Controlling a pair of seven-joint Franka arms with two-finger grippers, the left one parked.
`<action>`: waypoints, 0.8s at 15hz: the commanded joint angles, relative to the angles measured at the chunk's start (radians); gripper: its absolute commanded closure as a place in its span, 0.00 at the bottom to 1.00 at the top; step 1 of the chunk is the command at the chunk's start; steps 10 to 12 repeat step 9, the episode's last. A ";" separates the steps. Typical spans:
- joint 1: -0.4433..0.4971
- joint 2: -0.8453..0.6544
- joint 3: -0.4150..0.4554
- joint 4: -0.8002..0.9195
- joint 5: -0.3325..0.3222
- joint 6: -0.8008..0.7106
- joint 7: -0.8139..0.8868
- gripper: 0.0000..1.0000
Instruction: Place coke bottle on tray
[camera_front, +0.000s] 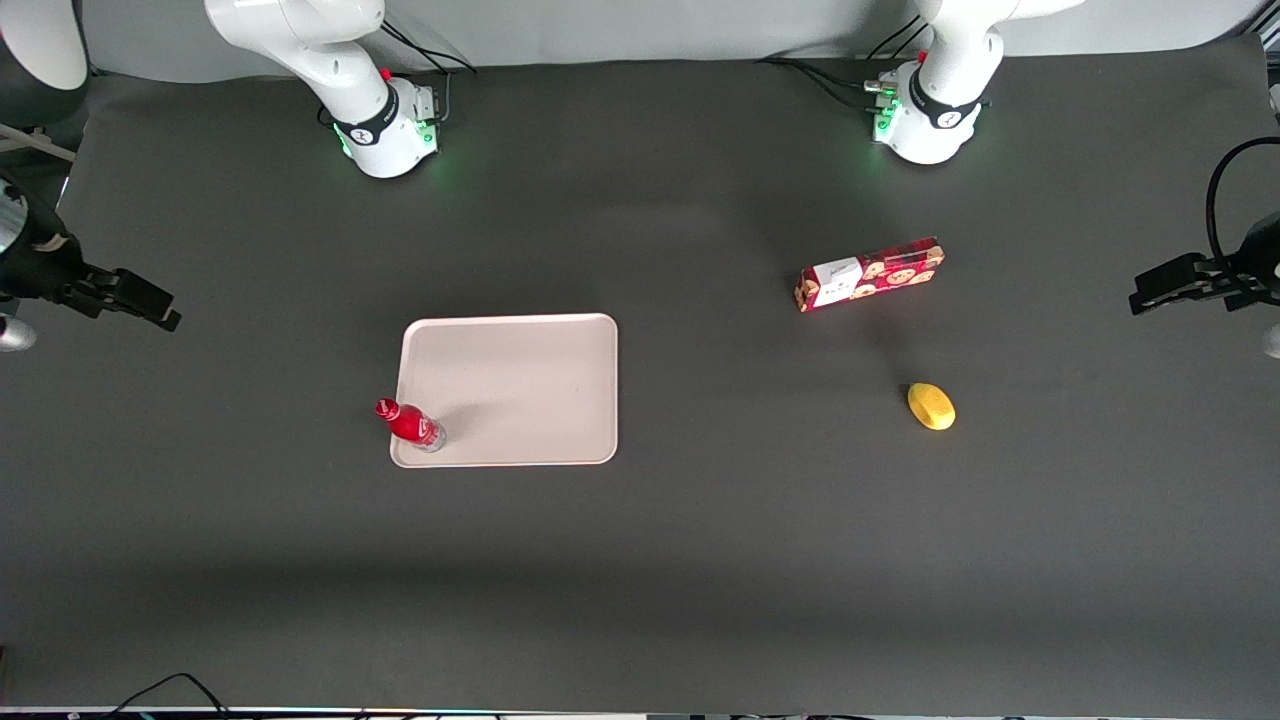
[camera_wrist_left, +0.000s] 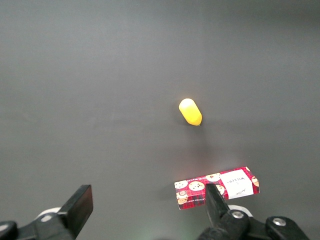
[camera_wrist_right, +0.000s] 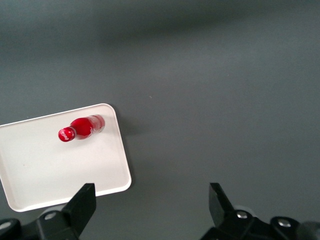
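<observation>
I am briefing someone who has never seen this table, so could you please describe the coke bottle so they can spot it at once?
Find the large flat pale pinkish-beige tray mid-table. In its corner nearest the front camera, toward the working arm's end, stands the small slim red coke bottle, upright. Unlike the red rectangular cookie box, it is round with a cap. The open gripper is well clear.

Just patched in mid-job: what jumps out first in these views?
The coke bottle stands upright on the tray, in the corner nearest the front camera on the working arm's side. The gripper hangs open, away from it at the working arm's end of the table. Toward the parked arm's end lie a cookie box and a yellow object.
</observation>
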 joint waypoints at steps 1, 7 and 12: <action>-0.055 0.003 0.031 0.021 0.018 -0.005 -0.035 0.00; -0.049 0.035 0.031 0.042 0.015 -0.005 -0.037 0.00; -0.052 0.032 0.030 0.044 0.022 -0.011 -0.034 0.00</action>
